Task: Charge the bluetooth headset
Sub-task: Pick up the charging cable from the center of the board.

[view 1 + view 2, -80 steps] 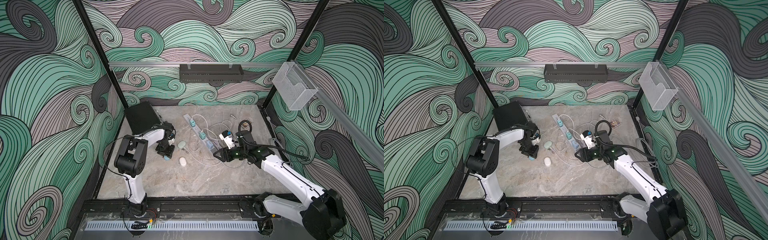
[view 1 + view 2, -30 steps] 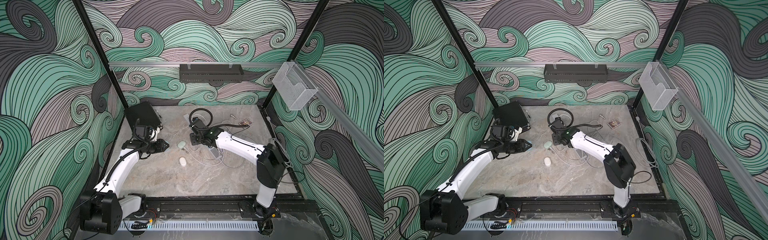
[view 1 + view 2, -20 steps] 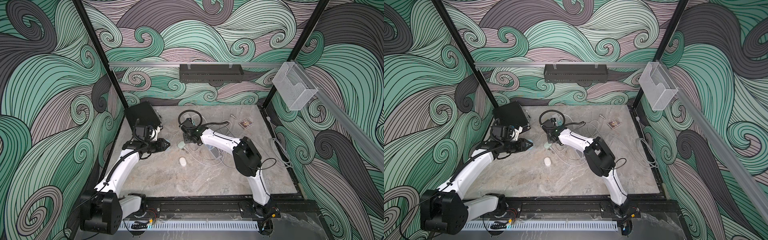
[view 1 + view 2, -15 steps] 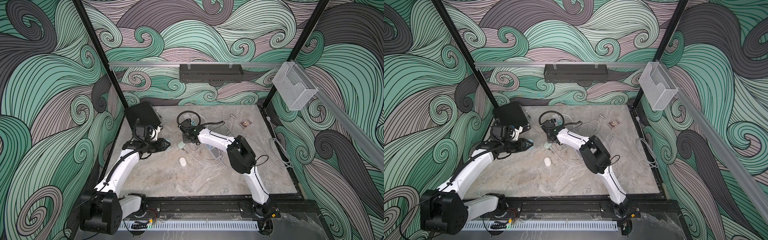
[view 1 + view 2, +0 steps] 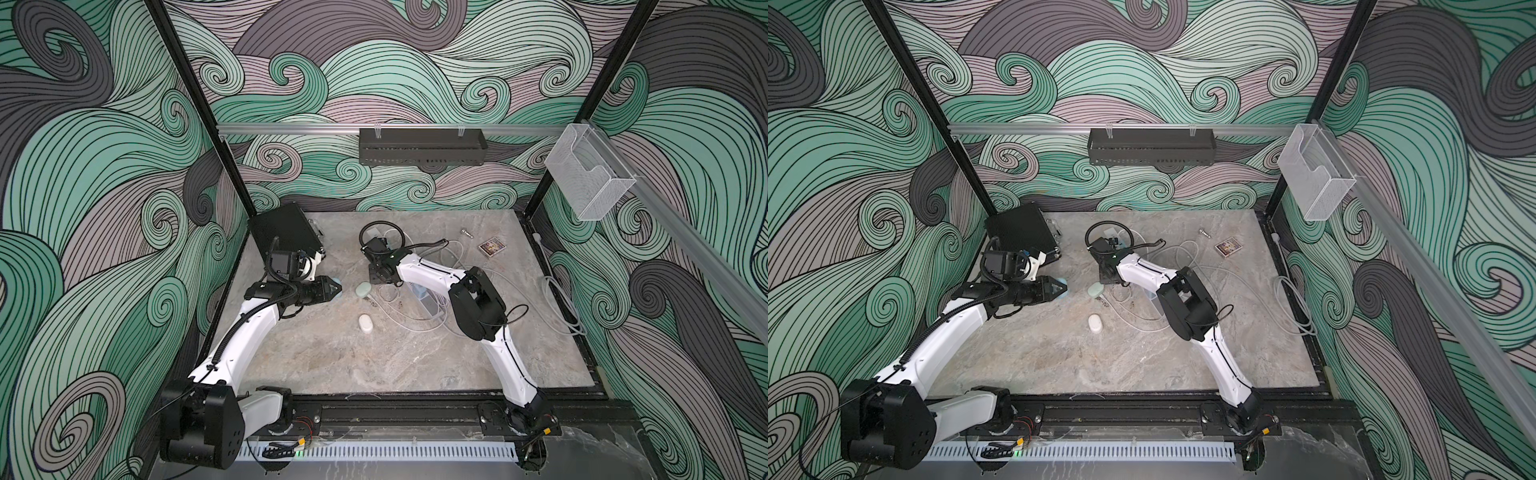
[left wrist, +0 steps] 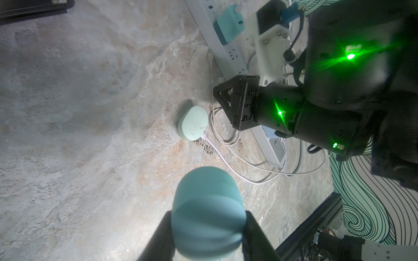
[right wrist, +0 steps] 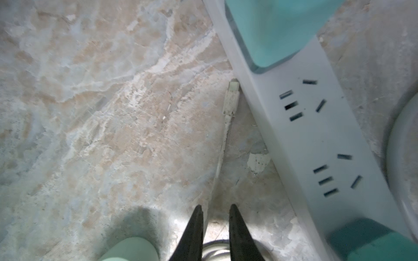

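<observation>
Resting on the marbled tabletop (image 5: 332, 365): mint case (image 5: 364, 289), white case (image 5: 366, 323), power strip (image 7: 305, 135), looped cables (image 6: 226, 142), printed card (image 5: 491, 247), black box (image 5: 286, 232).

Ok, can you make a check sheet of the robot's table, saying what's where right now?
Surface: marble-look table, dark specks by the mint case.
Job's things: mint case lies on the table, white cable plugged in; loose USB plug beside the power strip; teal charger in the strip.
Clutter: white oval case, printed box, metal bit, black box.
End effectors: left end effector shut on a blue case; right end effector slightly open, astride the plug's lead.
Cables: white cable loops by the strip; grey cable at the table's edge.
Surroundings: wavy walls, black shelf, mesh basket.
</observation>
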You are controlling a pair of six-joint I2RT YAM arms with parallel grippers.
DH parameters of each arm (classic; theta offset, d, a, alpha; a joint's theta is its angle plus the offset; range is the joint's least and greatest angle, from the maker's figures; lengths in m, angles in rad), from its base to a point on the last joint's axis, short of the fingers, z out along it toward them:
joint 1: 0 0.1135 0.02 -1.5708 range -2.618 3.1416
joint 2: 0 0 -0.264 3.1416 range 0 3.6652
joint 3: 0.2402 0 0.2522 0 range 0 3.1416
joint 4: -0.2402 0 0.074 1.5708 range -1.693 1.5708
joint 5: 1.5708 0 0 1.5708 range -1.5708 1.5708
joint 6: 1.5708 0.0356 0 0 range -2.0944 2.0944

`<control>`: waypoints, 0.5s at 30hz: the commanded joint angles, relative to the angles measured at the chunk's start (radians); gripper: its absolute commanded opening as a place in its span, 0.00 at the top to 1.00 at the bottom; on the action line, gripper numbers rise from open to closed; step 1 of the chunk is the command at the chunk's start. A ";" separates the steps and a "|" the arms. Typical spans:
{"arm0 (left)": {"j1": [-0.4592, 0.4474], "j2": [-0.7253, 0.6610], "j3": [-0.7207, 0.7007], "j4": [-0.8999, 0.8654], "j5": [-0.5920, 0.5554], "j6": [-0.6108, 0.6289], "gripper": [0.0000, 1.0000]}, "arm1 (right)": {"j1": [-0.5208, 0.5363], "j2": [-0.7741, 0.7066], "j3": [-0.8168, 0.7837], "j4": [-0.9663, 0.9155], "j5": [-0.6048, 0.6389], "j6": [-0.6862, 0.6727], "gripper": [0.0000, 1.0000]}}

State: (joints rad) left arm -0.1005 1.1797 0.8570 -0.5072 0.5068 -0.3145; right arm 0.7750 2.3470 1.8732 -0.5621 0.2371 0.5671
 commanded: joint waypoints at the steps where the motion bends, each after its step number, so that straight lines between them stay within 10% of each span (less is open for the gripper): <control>1: 0.004 -0.022 -0.002 0.017 0.018 -0.008 0.70 | -0.005 0.022 0.009 0.006 -0.038 0.032 0.80; 15: 0.007 -0.023 -0.006 0.015 0.012 -0.005 0.70 | -0.009 -0.006 -0.053 0.030 -0.045 0.053 1.00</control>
State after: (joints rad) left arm -0.1001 1.1797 0.8536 -0.5011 0.5064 -0.3153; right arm 0.7738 2.3611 1.8565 -0.5259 0.2005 0.6094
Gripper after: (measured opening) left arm 0.409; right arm 0.052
